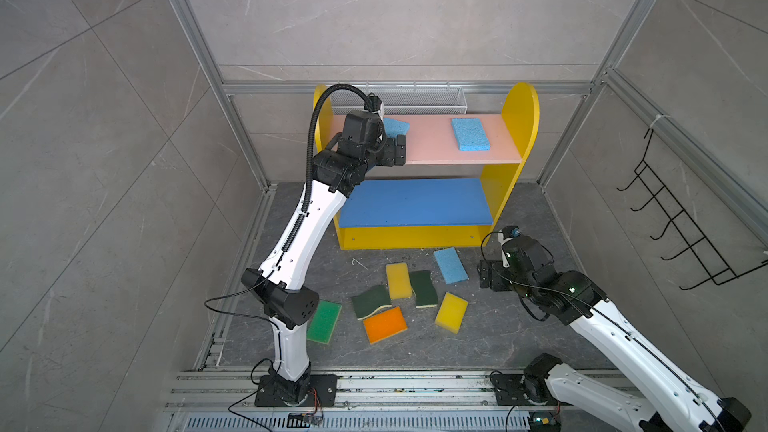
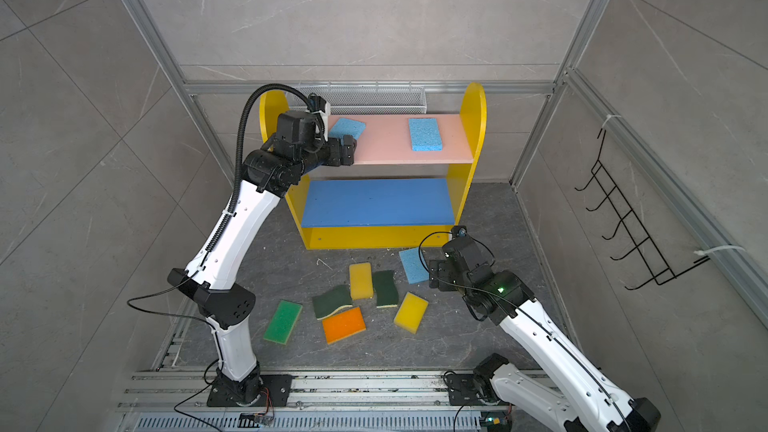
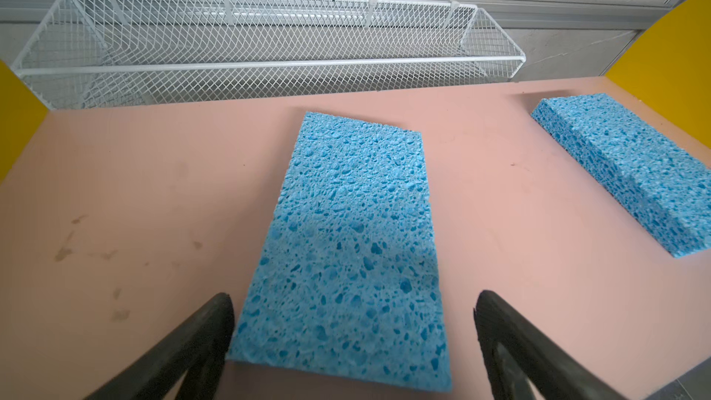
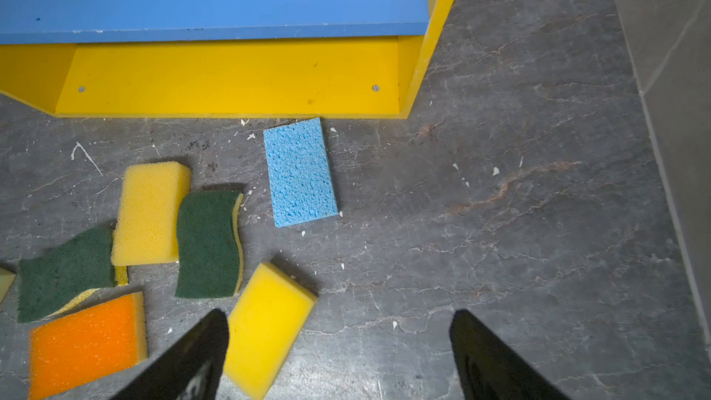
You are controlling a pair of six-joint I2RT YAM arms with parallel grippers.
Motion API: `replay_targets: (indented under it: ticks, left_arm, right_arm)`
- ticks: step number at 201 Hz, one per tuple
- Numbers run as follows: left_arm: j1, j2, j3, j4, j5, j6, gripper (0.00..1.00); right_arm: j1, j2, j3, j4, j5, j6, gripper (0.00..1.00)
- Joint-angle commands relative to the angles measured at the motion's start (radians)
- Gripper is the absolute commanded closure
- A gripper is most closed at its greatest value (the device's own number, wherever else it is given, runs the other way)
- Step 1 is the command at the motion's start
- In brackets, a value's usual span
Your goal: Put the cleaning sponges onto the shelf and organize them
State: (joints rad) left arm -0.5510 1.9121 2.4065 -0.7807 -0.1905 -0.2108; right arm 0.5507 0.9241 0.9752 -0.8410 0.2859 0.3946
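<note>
**A:** Where is the shelf?

**B:** It stands against the back wall, with its pink upper board above the blue middle board.

**A:** And the grippers?

**B:** The left gripper is at the pink upper board. Its jaws are spread to either side of a light blue sponge that lies flat there, released. The right gripper hangs low over the floor, jaws wide, gripping nothing, beside a yellow sponge.

**A:** The remaining sponges?

**B:** A second light blue sponge lies near the board's right end. The rest lie on the floor in front of the shelf:
- the third light blue sponge
- another yellow sponge
- two dark green sponges
- the orange sponge
- the bright green sponge, beside the left arm
</note>
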Motion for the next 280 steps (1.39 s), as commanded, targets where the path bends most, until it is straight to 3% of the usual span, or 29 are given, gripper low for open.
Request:
replay_targets:
  ticks: [1,83,138,185,235,280]
  left_arm:
    - [-0.003,0.018,0.035,-0.011,0.021,-0.007,0.0]
    - [-0.008,0.07,0.081,-0.116,0.006,0.027,0.0]
    - [-0.047,0.095,0.09,-0.189,-0.142,0.083,0.03]
    - [-0.048,0.11,0.102,-0.216,-0.201,0.076,0.15]
    - [-0.047,0.07,0.05,-0.218,-0.276,-0.008,0.2]
    - [-0.047,-0.016,-0.058,-0.19,-0.428,-0.054,0.19]
  right_arm:
    - [0.005,-0.016,0.022,-0.038,0.036,-0.017,0.08]
    - [0.004,-0.007,0.014,-0.03,0.039,-0.022,0.07]
    - [0.005,0.01,0.012,-0.036,0.043,-0.015,0.07]
    - [0.005,0.011,-0.002,-0.027,0.043,-0.013,0.07]
    - [0.004,0.005,-0.007,-0.03,0.048,-0.017,0.07]
    - [0.004,0.001,-0.01,-0.036,0.046,-0.016,0.07]
